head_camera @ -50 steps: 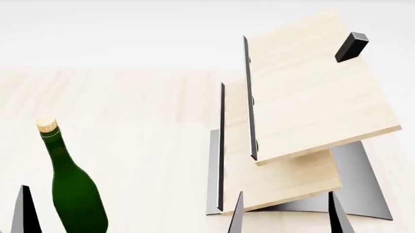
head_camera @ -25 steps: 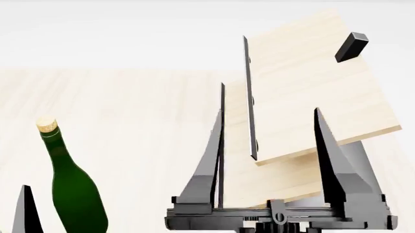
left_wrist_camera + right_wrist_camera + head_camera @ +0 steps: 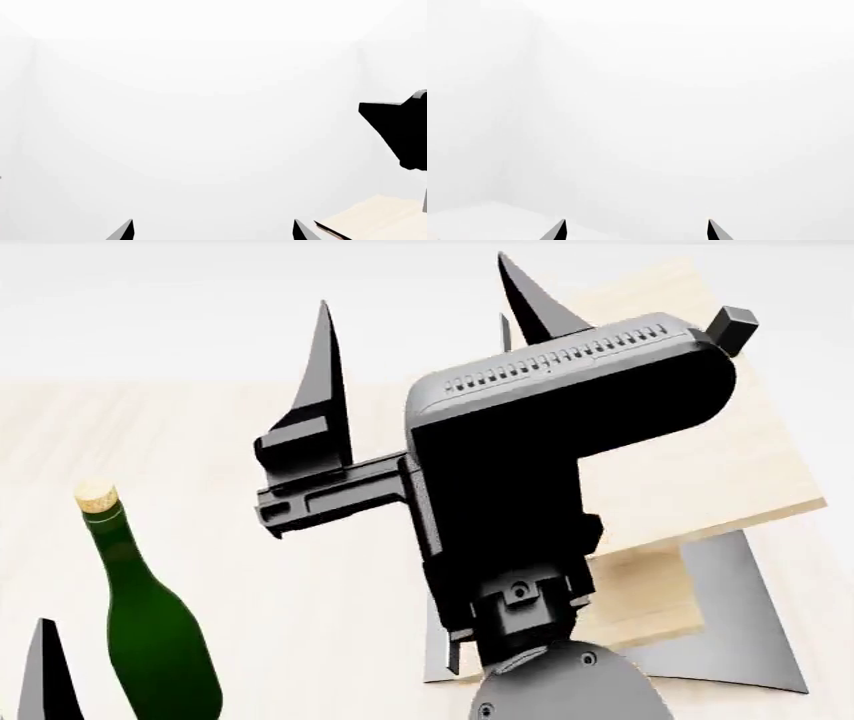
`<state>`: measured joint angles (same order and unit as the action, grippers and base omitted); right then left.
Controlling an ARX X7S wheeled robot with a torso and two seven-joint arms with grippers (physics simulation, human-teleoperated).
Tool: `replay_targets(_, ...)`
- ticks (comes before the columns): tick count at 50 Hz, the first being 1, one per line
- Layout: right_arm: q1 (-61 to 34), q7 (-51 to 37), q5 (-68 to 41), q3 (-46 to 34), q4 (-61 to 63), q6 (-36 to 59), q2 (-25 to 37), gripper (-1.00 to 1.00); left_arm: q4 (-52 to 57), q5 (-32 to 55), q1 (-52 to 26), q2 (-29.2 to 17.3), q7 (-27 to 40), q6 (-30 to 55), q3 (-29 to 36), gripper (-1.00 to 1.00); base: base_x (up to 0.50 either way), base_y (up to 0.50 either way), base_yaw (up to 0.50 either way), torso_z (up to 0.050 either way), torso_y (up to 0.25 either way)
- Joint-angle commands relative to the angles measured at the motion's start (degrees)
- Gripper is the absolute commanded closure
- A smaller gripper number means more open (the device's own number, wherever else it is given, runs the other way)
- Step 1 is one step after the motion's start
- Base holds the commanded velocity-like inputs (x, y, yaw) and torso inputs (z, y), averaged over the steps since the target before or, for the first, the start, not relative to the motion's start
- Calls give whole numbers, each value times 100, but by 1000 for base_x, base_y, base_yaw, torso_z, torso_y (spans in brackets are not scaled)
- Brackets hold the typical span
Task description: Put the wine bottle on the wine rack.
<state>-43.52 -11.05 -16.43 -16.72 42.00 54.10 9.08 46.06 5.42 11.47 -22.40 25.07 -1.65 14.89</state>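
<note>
Head view: right tool [image 3: 416, 335] now raised high before wine rack [image 3: 747, 490], hiding much of it; 0.5 s ago it sat low at frame bottom. Fingers spread wide, nothing between. Wine bottle [image 3: 147, 630] upright on table [image 3: 200, 440] at lower left, unmoved, well apart from rack. Label out of frame, no readable writing. Left tool: only 1 fingertip [image 3: 44, 680] visible beside bottle.

Left wrist view: 2 fingertips apart, empty; wood board corner [image 3: 373, 222] at edge.

Right wrist view: 2 fingertips wide apart, blank white backdrop.
</note>
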Motion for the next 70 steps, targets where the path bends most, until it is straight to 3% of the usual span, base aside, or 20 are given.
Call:
replay_targets(1,-960,719,-1396,821,-313,1646,-478,-100,8,14,4,-25,26,-9,-8,-100,0,0,0,0,0)
replay_targets(7,-1507,768,-2905,1892,-1100,2956,-895,-100,6,21,-6,-33,38,3,-6,-100,0,0,0,0,0)
replay_targets(13,-2000,291,-4455,2365,-2237,3332,-892,-100,9,20,-30,-37,43,32,15,-100,0,0,0,0,0)
replay_targets(25,-2195,372,-5177,2039,-3041,3342,-774,-100,-26,4,-33,-50,52,-10,49,-100,0,0,0,0,0)
replay_targets(48,-2021,1328,-4394,276,-3463,2355,-203,-100,-36,-2,-51,-74,86,2,96,-100,0,0,0,0,0)
replay_targets(70,-1687,1550,-4208,-281,-3652,1896,-209,-100,-78,17,-63,-96,119,-26,118,-100,0,0,0,0,0)
